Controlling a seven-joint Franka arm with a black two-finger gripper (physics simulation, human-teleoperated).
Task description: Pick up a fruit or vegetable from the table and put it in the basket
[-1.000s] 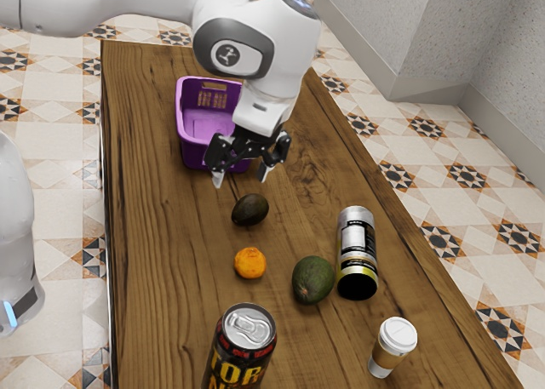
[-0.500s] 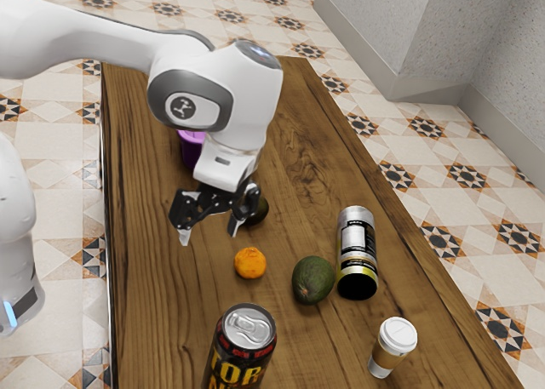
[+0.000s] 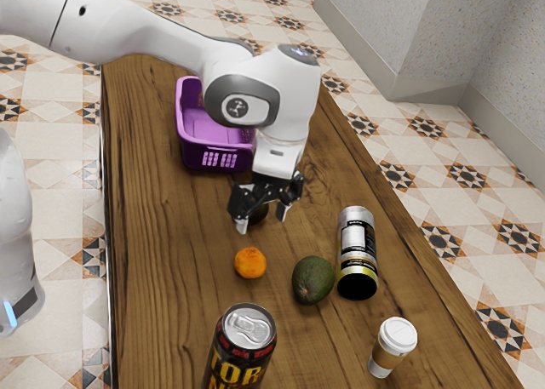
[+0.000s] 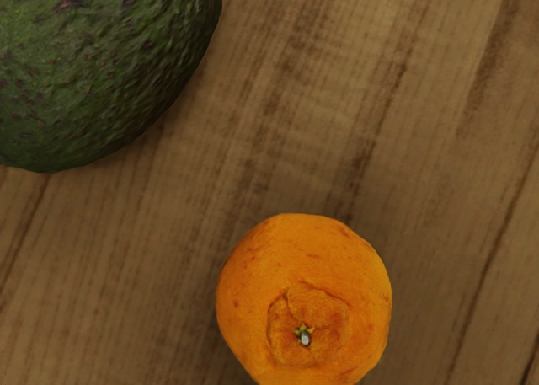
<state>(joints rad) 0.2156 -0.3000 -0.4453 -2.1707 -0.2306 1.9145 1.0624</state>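
Reaching is seemingly the step in hand: the black two-finger hand (image 3: pixel 263 220) is hovering empty, fingers parted, above the brown wooden bench (image 3: pixel 162 278). The round orange citrus fruit (image 4: pixel 305 296) is lying near it, a bumpy green avocado (image 4: pixel 93 73) sitting to the exterior view's right. The purple plastic basket (image 3: pixel 197 157) is standing farther off. Picking the citrus is likely calling for centring, lowering, then closing.

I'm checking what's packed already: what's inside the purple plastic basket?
Where I can see into it, the purple plastic basket is bare floor and inner wall. The white-and-grey arm covers the interior toward the exterior view's right, so I can't tell what lies there.
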